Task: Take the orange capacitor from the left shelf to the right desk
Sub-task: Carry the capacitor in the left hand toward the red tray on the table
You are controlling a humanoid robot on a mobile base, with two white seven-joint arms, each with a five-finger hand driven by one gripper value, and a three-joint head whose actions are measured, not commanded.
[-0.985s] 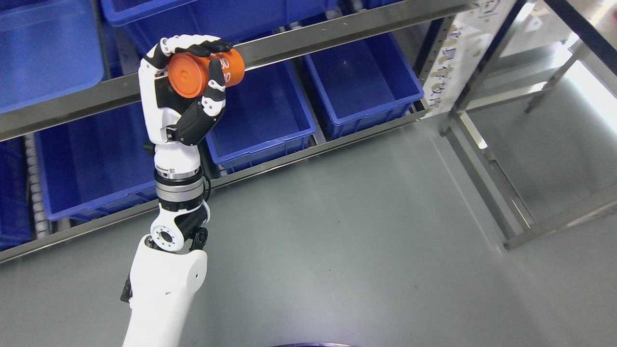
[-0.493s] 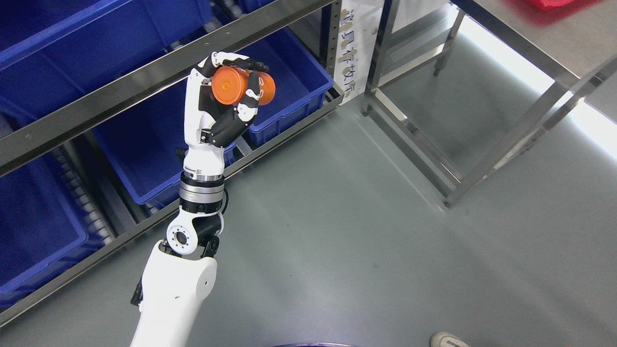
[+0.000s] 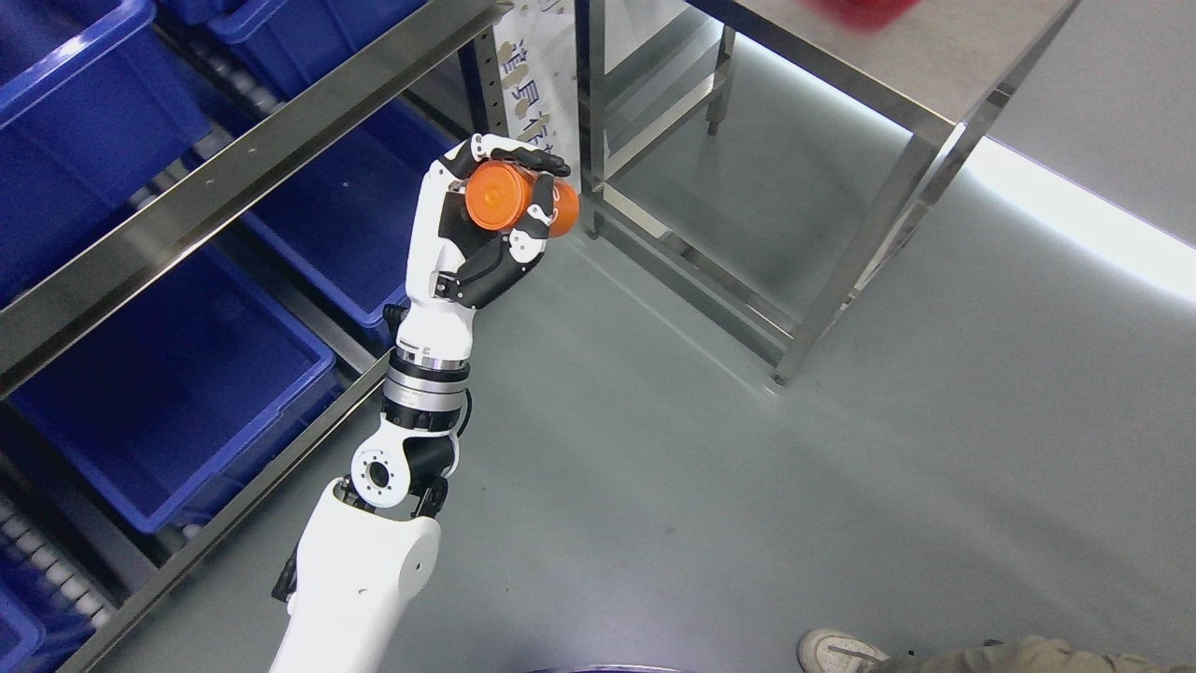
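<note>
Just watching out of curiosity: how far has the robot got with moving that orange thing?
The picking looks done: the left hand is closed around the orange capacitor, clear of the blue bins on the shelf. It is held in the air. Left to do: reach the steel desk at upper right and put it down.

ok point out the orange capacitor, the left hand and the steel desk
orange capacitor (image 3: 492, 195), head view, on its round end face
left hand (image 3: 435, 245), head view, on the white palm shell
steel desk (image 3: 944, 65), head view, on its bare top
</note>
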